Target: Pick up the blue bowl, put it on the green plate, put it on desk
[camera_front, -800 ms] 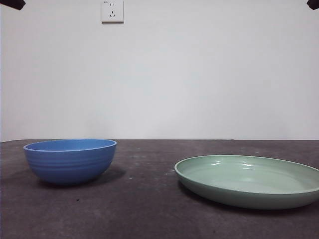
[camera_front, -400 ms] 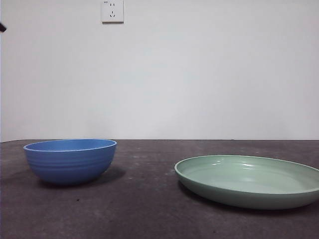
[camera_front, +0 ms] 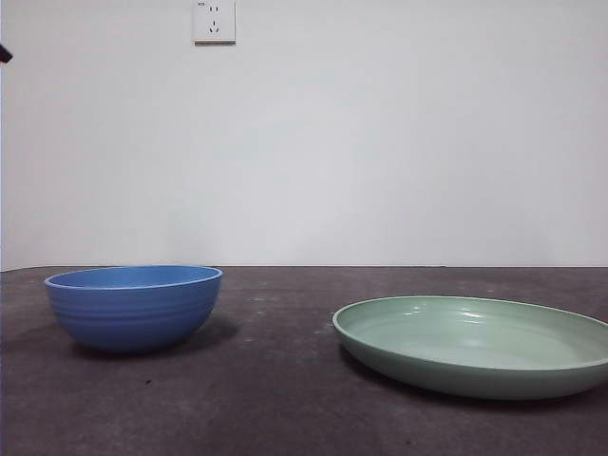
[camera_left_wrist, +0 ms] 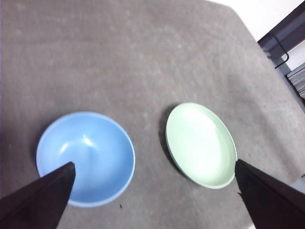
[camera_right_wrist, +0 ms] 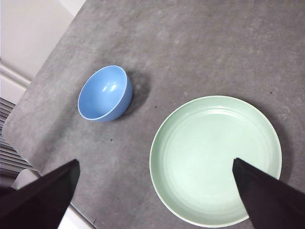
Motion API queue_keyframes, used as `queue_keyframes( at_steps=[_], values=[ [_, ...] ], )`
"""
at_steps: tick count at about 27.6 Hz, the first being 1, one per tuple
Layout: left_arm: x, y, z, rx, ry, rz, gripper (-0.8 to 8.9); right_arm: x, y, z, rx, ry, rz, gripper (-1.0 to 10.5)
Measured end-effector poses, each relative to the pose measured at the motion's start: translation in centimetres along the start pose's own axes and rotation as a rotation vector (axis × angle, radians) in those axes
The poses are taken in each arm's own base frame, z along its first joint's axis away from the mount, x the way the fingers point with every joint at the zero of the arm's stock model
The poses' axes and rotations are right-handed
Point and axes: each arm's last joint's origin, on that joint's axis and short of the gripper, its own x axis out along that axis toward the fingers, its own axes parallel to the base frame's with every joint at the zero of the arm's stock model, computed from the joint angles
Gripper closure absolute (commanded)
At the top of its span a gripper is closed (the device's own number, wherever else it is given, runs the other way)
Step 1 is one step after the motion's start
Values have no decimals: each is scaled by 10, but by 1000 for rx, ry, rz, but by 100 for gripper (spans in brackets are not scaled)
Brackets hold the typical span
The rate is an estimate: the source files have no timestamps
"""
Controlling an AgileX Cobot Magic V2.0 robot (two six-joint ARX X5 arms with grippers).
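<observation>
The blue bowl (camera_front: 134,307) stands upright on the desk (camera_front: 285,380), empty, with nothing touching it. The green plate (camera_front: 475,344) lies flat on the desk beside it, well apart, a clear strip of dark surface between the two.

From the low front view the bowl's ridged side and the plate's raised rim show, and behind them a white wall with a power socket (camera_front: 214,21); no gripper comes down near either dish, only a small black tip (camera_front: 5,54) at the frame's upper left side.

The wrist views look down from high above. The left gripper (camera_left_wrist: 155,176) hangs over both dishes with its jaws spread wide and nothing between them. The right gripper (camera_right_wrist: 156,174) hangs high above the plate, jaws likewise spread and empty. These views also show what the front one does not: both dishes' bare insides, a desk corner beyond the bowl, and broad open desk around them.
</observation>
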Motion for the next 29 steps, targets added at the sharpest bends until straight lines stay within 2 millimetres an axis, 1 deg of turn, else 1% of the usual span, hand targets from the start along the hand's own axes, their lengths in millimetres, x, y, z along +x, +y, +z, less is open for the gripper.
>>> queue_keyframes(
  at_steps=[3, 6, 9, 13, 18, 23, 24, 27, 29],
  values=[
    [9, 8, -2, -60, 63, 40, 190, 0, 0, 0, 0, 0, 0, 432],
    [24, 23, -2, -123, 141, 94, 190, 0, 0, 0, 0, 0, 0, 432],
    [43, 38, -1, -182, 212, 106, 190, 0, 0, 0, 0, 0, 0, 432],
    [71, 61, -3, -228, 295, 153, 192, 0, 0, 0, 1, 0, 0, 432],
    [108, 86, -9, -218, 398, 247, 192, 0, 0, 0, 1, 0, 0, 432],
    [149, 110, -18, -206, 449, 240, 195, 0, 0, 0, 1, 0, 0, 432],
    [155, 112, -20, -207, 459, 238, 216, 0, 0, 0, 1, 0, 0, 432],
    [166, 115, -23, -183, 463, 250, 361, 0, 0, 0, 1, 0, 0, 432],
    [169, 113, -24, -168, 471, 271, 488, 0, 0, 0, 1, 0, -1, 432]
  ],
)
